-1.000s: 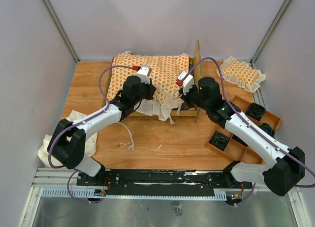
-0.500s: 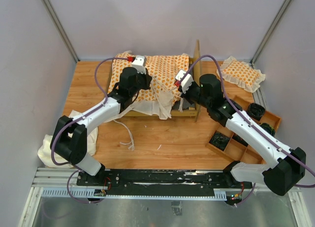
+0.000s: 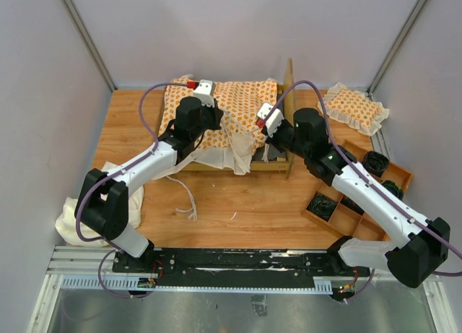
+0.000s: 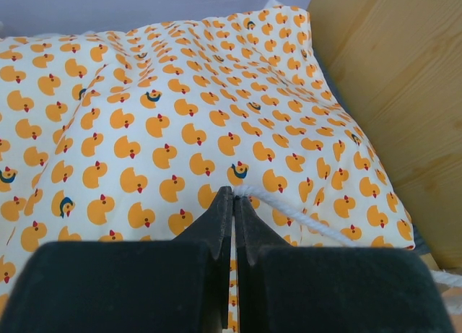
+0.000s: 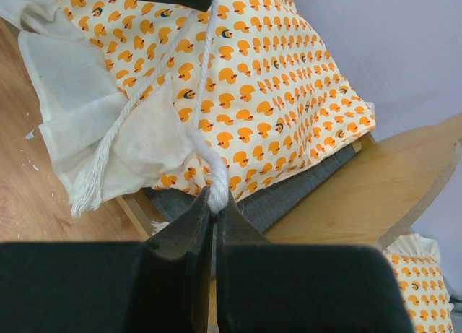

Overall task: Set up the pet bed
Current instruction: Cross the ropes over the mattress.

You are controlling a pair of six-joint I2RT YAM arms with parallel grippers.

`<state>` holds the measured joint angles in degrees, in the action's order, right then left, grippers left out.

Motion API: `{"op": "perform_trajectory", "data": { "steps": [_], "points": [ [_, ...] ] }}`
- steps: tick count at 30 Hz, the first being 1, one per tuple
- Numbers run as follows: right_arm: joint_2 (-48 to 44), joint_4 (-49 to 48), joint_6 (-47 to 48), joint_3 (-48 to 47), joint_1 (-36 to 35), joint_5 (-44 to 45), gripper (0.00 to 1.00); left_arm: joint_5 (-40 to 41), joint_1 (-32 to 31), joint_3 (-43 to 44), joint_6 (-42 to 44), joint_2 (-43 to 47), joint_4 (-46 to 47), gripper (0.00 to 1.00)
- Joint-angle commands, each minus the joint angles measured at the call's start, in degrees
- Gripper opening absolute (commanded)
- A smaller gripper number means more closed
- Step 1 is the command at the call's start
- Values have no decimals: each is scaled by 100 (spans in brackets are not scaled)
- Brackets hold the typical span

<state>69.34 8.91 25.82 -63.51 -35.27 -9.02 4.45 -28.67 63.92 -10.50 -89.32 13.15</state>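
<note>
The pet bed's light-wood frame (image 3: pixel 289 84) stands at the back centre, and the orange duck-patterned cushion (image 3: pixel 238 102) lies on its grey base (image 5: pixel 303 181). My left gripper (image 3: pixel 215 122) hovers over the cushion (image 4: pixel 180 94), shut on a white tie string (image 4: pixel 303 219) that runs off to the right, towards the wooden headboard (image 4: pixel 390 80). At the frame's front right, my right gripper (image 3: pixel 268 141) is shut on the same tie string (image 5: pixel 209 159). That string rises to the dark left gripper at the top edge. A frayed end hangs beside the cream ruffle (image 5: pixel 79 102).
A small duck-patterned pillow (image 3: pixel 354 107) lies at the back right. A wooden compartment tray (image 3: pixel 354 203) with black items sits under the right arm. A cream cloth (image 3: pixel 119 196) is bunched at the left front. A loose white string (image 3: pixel 189 203) lies on the table.
My left gripper has moved towards the back over the cushion, taking its string along. The right gripper has shifted slightly back. Little has changed in the last half second.
</note>
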Motion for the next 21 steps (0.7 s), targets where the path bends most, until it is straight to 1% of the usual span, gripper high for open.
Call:
{"op": "perform_trajectory", "data": {
  "steps": [1,14,21],
  "points": [
    [-175,-33,175,-282,144,-66,0,61,46,178,58,-50,135,0],
    [-175,-84,-14,151,174,-144,0,19,50,141,39,-81,160,0],
    [-41,-95,-296,199,408,-353,0,38,54,125,48,-55,146,0]
  ]
}}
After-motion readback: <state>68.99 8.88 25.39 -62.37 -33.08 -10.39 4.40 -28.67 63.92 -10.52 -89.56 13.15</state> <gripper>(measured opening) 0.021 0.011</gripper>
